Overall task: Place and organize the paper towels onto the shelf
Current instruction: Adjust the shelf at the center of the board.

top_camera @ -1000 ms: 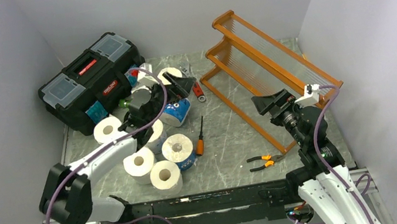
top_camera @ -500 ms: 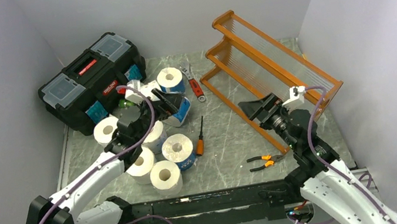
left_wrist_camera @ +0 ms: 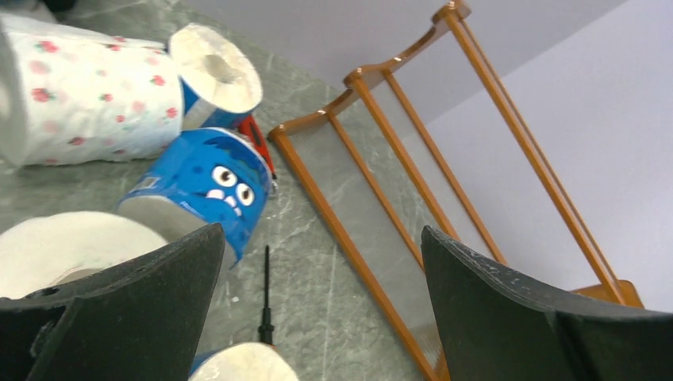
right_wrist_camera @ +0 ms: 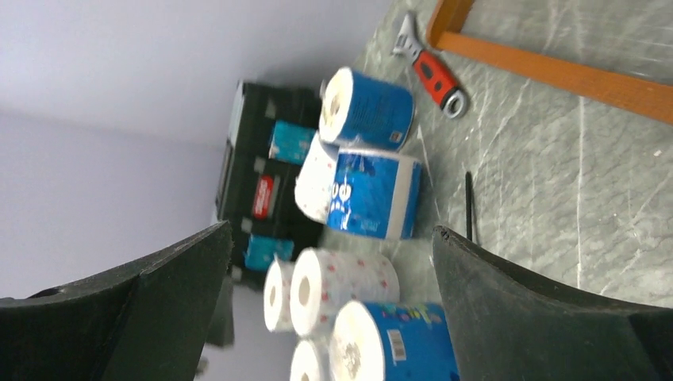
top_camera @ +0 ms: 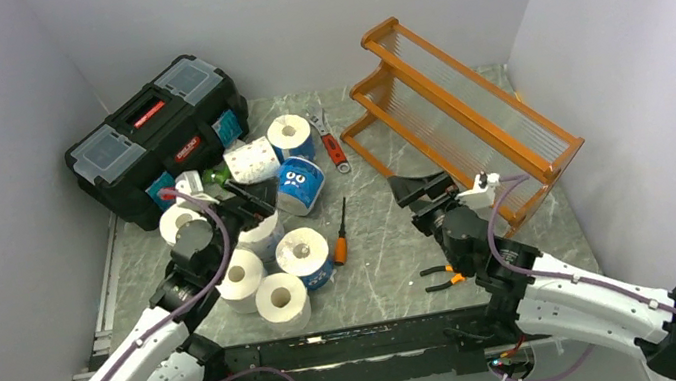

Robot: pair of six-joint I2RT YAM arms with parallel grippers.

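Paper towels sit clustered on the left of the table, near the black toolbox and well apart from the shelf at the right. The top view shows the left gripper over the cluster and the right gripper beside the shelf, both with jaws wide apart and holding nothing. The left wrist view shows red flowers on one flowered roll. The right wrist view shows a barcode on a blue-wrapped roll.

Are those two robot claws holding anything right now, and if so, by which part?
Nothing is held. The left gripper and the right gripper both stand wide open, with nothing between their fingers.
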